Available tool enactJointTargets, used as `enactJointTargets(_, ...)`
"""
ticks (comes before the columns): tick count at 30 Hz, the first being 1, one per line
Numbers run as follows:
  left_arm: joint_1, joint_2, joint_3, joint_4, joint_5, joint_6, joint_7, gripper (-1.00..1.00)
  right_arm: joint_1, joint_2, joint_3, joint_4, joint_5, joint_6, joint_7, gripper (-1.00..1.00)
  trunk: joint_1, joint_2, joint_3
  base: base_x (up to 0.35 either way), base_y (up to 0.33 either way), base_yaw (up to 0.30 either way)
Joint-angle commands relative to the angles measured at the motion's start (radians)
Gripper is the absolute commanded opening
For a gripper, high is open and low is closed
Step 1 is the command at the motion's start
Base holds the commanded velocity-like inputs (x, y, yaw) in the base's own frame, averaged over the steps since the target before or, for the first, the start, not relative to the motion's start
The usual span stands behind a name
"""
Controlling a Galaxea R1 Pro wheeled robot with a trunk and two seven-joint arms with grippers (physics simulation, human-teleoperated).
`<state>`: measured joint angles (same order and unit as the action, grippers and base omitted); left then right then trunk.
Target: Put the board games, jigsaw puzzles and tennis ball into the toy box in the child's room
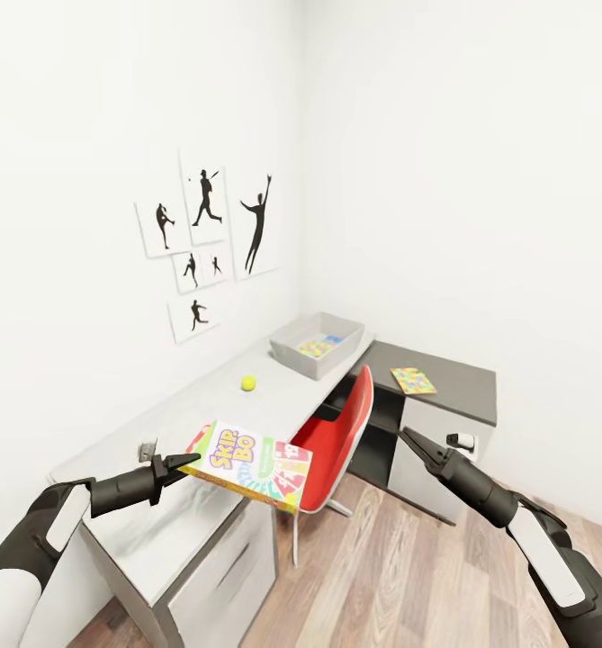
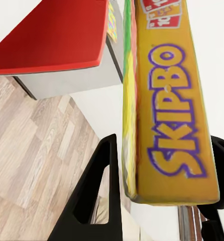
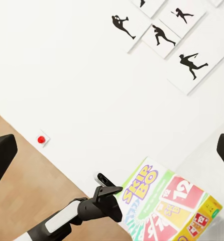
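Your left gripper (image 1: 185,464) pinches only the SKIP BO box's (image 1: 251,464) near edge, holding it over the table (image 1: 157,531) end; it may droop and slip. Toy box (image 1: 293,346) sits at one o'clock. Right gripper (image 1: 410,438) is spread, empty.

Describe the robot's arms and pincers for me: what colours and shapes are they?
Both arms are rounded white shells joined by black segments. Each tapers into a dark cylindrical wrist ending in a matte black gripper: left gripper, right gripper. The fingers are flat, pointed wedges with triangular cut-outs.
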<state>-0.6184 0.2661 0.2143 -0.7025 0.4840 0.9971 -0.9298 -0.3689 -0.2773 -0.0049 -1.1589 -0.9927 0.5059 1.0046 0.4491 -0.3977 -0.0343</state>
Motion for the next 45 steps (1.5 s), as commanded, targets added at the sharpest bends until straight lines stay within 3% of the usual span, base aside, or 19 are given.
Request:
enactJointTargets(1, -0.001, 0.0, 0.002, 0.0, -0.001, 0.005, -0.005, -1.0, -0.001, 0.0, 0.0, -0.001, -0.007, 0.008, 0.0, 1.0, 0.001, -0.002, -0.002, 0.147, -0.155, 0.07)
enactJointTargets(14, 0.0, -0.001, 0.002, 0.0, -0.001, 0.005, -0.005, -1.0, -0.001, 0.0, 0.0, -0.002, -0.006, 0.008, 0.0, 1.0, 0.001, -0.002, -0.002, 0.164, -0.19, 0.228)
enactJointTargets(31, 0.0, -0.001, 0.002, 0.0, -0.003, 0.004, -0.004, -1.0, -0.001, 0.0, 0.0, -0.001, -0.007, 0.008, 0.001, 1.0, 0.001, -0.002, -0.002, 0.17, -0.193, 0.014)
enactJointTargets(45, 0.0, -0.001, 0.002, 0.0, -0.003, 0.0, -0.004, -1.0, -0.001, 0.0, 0.0, -0.002, -0.006, 0.008, 0.0, 1.0, 0.001, -0.002, -0.002, 0.198, -0.029, 0.24)
